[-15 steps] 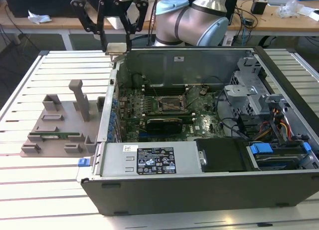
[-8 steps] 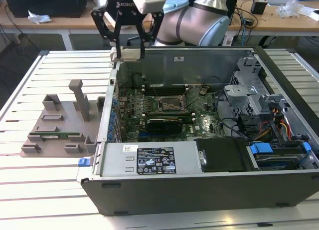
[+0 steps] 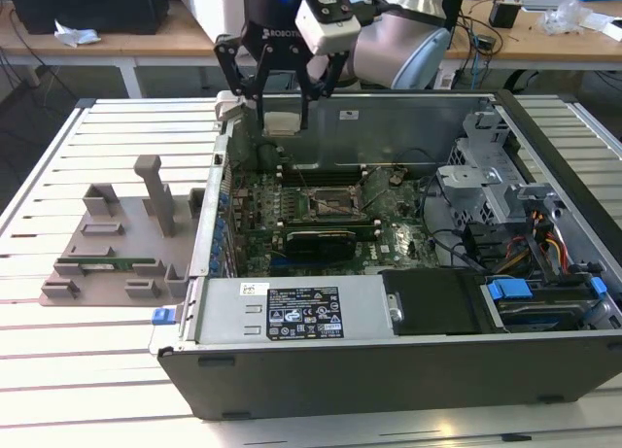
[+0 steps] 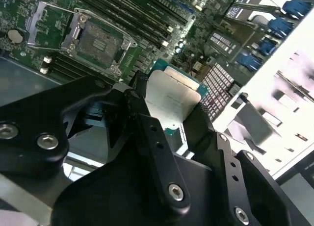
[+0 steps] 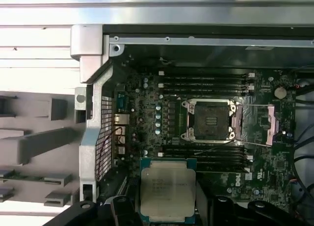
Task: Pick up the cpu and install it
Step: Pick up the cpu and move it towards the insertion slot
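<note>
The gripper [image 3: 282, 118] hangs over the open computer case [image 3: 389, 375], near the case's far edge and towards the corner on the exterior view's left. It is clamped on the cpu [image 3: 282, 124]. In the second wrist view the two black fingers [image 4: 147, 133] press against opposite edges of the cpu [image 4: 171, 96], whose silvery-grey top faces the camera, with a thin teal rim showing along its sides. In the first wrist view the cpu [image 5: 167, 189] sits between the fingertips of the gripper [image 5: 167, 206], held clear above the motherboard [image 5: 147, 113] and touching nothing on it. The socket [image 5: 210, 120] lies well apart from the held chip, nearer the middle of the board, with its dark contact field exposed and its metal hold-down plate [image 5: 267, 125] swung out to one side. Rows of black memory slots [image 5: 206, 81] run along both sides of the socket. In the exterior view the socket [image 3: 330, 203] shows as a dark square in the board, and the power supply [image 3: 292, 312] fills the case's near edge. On the slatted table [image 3: 97, 370], beside the case on the exterior view's left, stands a grey fixture [image 3: 117, 244].
</note>
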`<move>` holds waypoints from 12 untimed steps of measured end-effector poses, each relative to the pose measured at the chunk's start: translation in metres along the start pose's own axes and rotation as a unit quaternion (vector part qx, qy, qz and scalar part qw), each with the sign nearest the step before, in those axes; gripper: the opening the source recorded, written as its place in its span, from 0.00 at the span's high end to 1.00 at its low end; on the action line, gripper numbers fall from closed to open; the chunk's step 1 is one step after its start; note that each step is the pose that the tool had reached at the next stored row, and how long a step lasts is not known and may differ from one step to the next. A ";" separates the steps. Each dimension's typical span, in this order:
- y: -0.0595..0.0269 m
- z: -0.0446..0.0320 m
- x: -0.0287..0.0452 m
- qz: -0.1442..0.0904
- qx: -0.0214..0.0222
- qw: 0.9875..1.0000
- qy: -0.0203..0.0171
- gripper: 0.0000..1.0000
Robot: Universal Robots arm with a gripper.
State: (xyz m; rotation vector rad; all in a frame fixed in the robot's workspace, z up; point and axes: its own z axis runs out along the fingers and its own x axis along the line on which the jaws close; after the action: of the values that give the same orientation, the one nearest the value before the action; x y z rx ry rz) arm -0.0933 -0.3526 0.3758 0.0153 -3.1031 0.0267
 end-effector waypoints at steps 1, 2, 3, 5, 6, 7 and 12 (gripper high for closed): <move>0.0000 0.0013 -0.0017 0.000 0.000 1.000 0.000 0.46; 0.0000 0.0022 -0.0028 0.000 0.000 1.000 0.000 0.46; 0.0001 0.0041 -0.0043 0.000 0.000 1.000 0.000 0.46; 0.0001 0.0071 -0.0065 0.000 0.000 1.000 0.001 0.46; 0.0001 0.0081 -0.0073 0.000 0.000 1.000 0.001 0.46; 0.0001 0.0092 -0.0082 0.000 0.000 1.000 0.001 0.46; 0.0002 0.0142 -0.0145 0.000 0.000 1.000 0.001 0.46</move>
State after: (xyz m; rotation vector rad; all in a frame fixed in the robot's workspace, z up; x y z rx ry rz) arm -0.0794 -0.3526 0.3610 0.0154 -3.1001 0.0265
